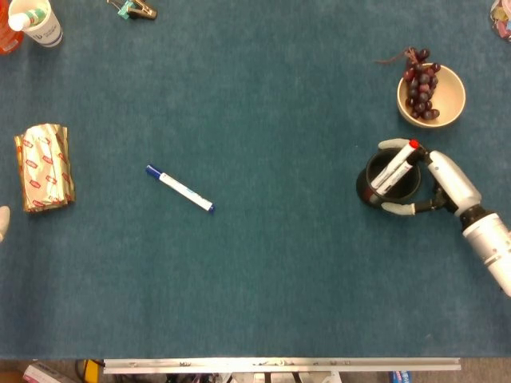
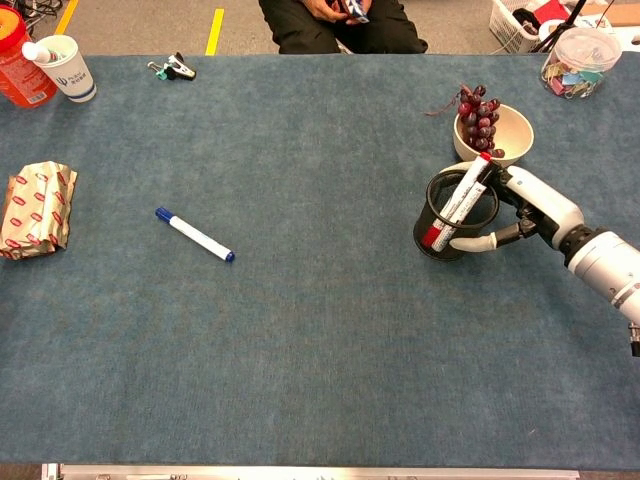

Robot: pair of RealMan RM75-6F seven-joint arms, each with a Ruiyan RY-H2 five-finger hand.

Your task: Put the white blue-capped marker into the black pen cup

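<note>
The white blue-capped marker lies flat on the blue cloth, left of centre, with no hand near it. Far to the right stands the black pen cup, with a red-capped marker leaning inside. My right hand grips the cup from its right side, one finger curved round the far rim and the thumb round the near wall. Of my left hand only a pale tip shows at the left edge of the head view.
A bowl of dark grapes sits just behind the cup and hand. A gold packet lies at the left. At the far edge are a paper cup, an orange container, a binder clip and a clip jar.
</note>
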